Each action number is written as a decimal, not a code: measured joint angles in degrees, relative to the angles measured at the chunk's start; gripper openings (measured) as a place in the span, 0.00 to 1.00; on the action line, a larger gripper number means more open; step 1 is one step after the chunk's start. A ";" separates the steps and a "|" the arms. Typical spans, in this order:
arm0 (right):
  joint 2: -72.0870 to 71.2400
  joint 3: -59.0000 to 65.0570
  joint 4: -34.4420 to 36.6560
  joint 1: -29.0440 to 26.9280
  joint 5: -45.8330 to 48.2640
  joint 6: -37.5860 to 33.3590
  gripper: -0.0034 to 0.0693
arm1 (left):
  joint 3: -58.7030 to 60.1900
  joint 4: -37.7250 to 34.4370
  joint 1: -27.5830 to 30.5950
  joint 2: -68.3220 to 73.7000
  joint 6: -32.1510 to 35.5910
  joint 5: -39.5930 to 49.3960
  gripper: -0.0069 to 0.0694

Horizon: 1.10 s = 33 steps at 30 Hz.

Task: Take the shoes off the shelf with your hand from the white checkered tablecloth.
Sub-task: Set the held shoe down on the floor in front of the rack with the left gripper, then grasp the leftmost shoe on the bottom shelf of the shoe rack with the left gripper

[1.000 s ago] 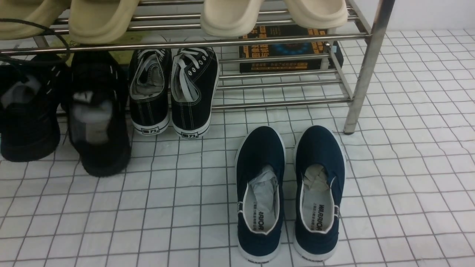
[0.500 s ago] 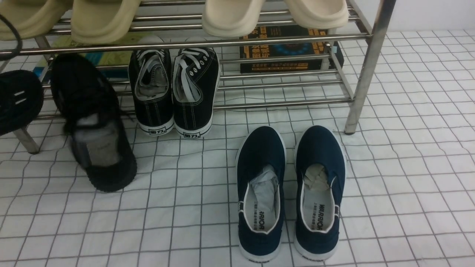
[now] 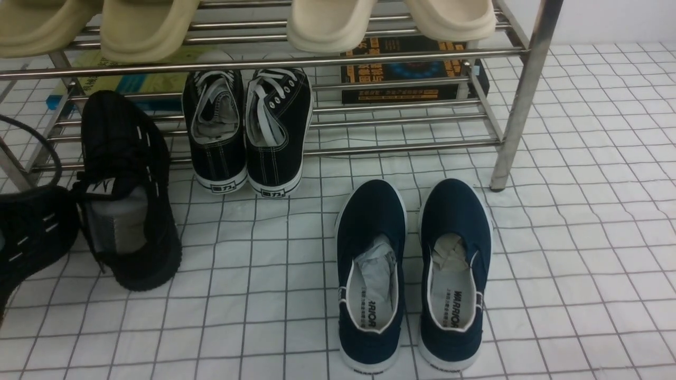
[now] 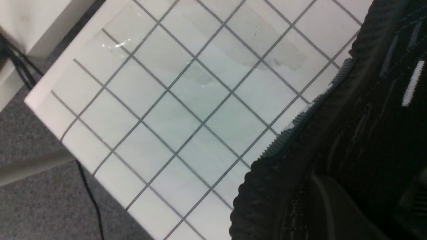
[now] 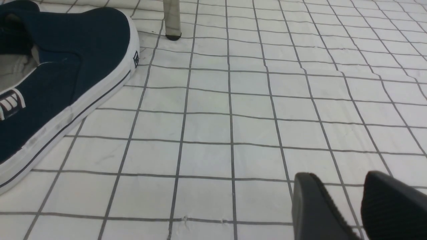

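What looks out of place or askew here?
The black knit mesh sneakers are split and askew: one lies slanted, toe at the shiny steel-tube shoe rack, its mate angled apart at the left edge.

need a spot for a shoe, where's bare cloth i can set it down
Free: white checkered cloth between the black knit sneaker and the navy white-trimmed slip-ons; also right of them, around the steel shelf leg. Crowded: left edge.
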 joint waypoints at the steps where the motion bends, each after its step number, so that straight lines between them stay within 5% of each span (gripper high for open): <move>1: 0.00 0.00 0.00 0.00 0.00 0.00 0.38 | 1.08 0.06 0.00 0.00 -0.14 -2.27 0.11; 12: 0.00 0.00 0.00 0.00 0.00 0.00 0.38 | 11.84 0.64 0.00 3.23 -0.42 -18.45 0.14; 17: 0.00 0.00 0.00 0.00 0.00 0.00 0.38 | 12.19 1.97 0.00 6.91 -0.61 -20.76 0.31; 21: 0.00 0.00 0.00 0.00 0.00 0.00 0.38 | 6.50 3.25 0.00 8.05 -0.84 -16.31 0.59; 23: 0.00 0.00 0.00 0.00 0.00 0.00 0.38 | 4.21 3.12 0.00 8.05 -0.90 -14.96 0.63; 26: 0.00 0.00 0.00 0.00 0.00 0.00 0.38 | -2.59 -2.69 0.04 8.05 1.13 -12.70 0.74; 33: 0.00 0.00 0.00 0.00 0.00 0.00 0.38 | -4.66 -17.33 -4.95 10.15 16.11 -19.06 0.77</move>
